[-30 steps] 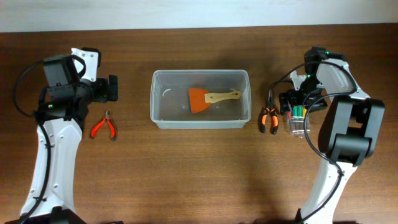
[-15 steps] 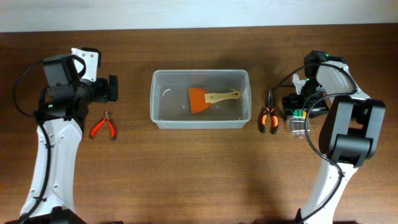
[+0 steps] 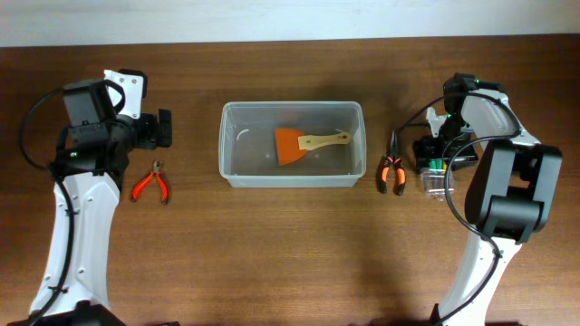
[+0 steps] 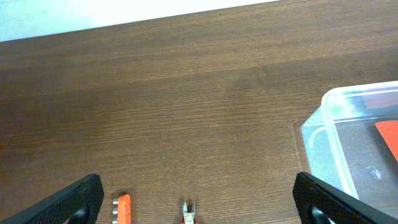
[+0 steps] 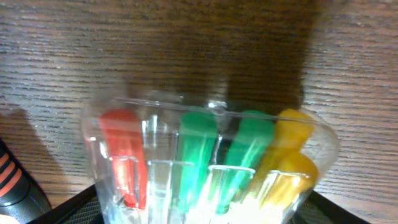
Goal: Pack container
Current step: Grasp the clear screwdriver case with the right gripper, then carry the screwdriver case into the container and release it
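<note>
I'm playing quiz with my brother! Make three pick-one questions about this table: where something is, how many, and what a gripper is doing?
1. Where is the orange scraper? A) in the bin B) under the left arm C) on bare table
2. How many pliers are out? A) one B) two C) four
3. The left gripper is A) shut on pliers B) shut on the bin C) open, empty
Answers: 1A, it lies inside the bin; 2B, a red pair and an orange pair; 3C, its fingers stand wide apart.

No readable text, labels, brands or numbers — none on any object
</note>
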Controlling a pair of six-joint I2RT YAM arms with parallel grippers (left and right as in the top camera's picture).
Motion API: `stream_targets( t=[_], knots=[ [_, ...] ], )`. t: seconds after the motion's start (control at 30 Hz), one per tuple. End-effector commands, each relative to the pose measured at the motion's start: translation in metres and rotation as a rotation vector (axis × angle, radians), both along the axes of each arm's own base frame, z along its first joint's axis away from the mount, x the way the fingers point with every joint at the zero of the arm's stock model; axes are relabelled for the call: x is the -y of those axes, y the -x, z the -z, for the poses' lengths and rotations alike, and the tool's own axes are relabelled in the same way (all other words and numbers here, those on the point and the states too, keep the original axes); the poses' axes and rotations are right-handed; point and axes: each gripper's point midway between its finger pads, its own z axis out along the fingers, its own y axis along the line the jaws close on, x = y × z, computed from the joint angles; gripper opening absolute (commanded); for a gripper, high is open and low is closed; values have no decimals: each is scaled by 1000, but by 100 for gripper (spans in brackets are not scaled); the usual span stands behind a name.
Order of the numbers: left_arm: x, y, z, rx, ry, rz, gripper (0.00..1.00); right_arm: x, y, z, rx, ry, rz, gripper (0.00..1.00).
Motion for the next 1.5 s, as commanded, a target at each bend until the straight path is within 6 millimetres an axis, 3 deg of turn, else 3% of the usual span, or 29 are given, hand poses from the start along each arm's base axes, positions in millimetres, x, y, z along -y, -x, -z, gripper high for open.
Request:
stream_targets(
  t=[0.0, 0.37, 0.5, 0.67, 0.9, 1.07, 1.23, 1.47],
  knots=[
    [0, -4, -5, 12, 0, 13, 99, 4, 5, 15, -26, 9, -7, 80],
    [0, -4, -5, 12, 0, 13, 99, 4, 1, 16, -4, 23, 73, 66],
    [0, -4, -5, 12, 0, 13, 99, 4, -1, 7, -9, 21, 73, 57],
    [0, -4, -5, 12, 0, 13, 99, 7, -19, -26, 43, 28, 97, 51],
    [0, -4, -5, 12, 0, 13, 99, -14, -57, -105, 216, -23, 69, 51],
    [0, -4, -5, 12, 0, 13, 99, -58, -78, -169, 338, -32, -32, 50],
    [0, -4, -5, 12, 0, 13, 99, -138, -85, -214, 454, -61, -236, 50],
    [0, -4, -5, 12, 0, 13, 99, -258, -62, -212, 470, -109, -643, 50]
  ],
)
